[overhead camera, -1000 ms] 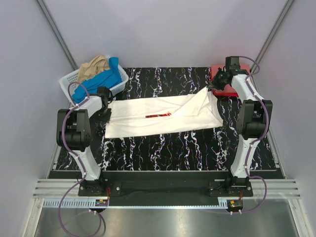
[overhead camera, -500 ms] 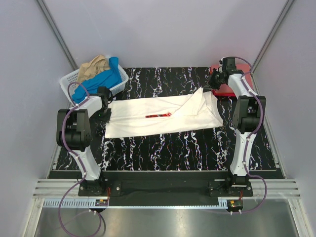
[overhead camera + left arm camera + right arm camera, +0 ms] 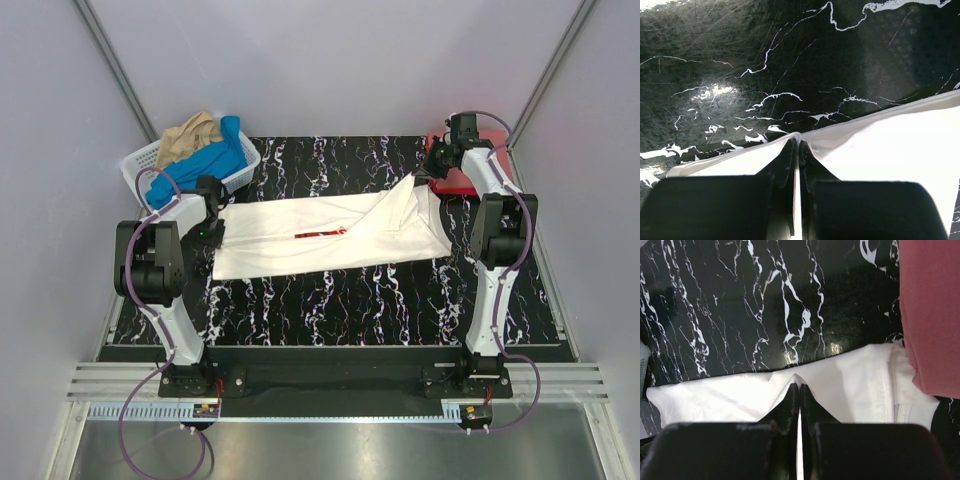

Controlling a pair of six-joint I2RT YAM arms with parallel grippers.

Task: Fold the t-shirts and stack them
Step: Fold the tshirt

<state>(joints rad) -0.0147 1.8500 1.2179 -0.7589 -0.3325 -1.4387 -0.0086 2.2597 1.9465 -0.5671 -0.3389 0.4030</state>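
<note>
across the middle of the desk [image 3: 330, 300] lies the white tee [image 3: 330, 235], spread flat and wide, its red print [image 3: 322, 233] showing along a crease. the left claw [image 3: 796, 145] is pressed together on the tee's left edge, a thin ridge of cloth pinched between its tips. the right claw [image 3: 799, 387] is likewise closed, pinching a small peak of cloth at the far right corner, which rises off the desk.

the step looks like a lengthwise fold, the held cloth brought over to the far edge. to do it well, i would lift both ends to the same height and keep the cloth lightly taut between them, so that no slack bellies in the middle. both arms should travel together toward the far edge. lay edge on edge, and let go only once the cloth rests down. the right corner sits right against the red tee [image 3: 930, 315], so it should rise clear first, or the folded piece may get dragged along.

counted: four tees. one white, on the desk. one red, folded at the far right corner. one blue [image 3: 200, 165] and one tan [image 3: 190, 135], heaped in the basket [image 3: 135, 165] at the far left. one basket. two claws, both gripping the white tee.
</note>
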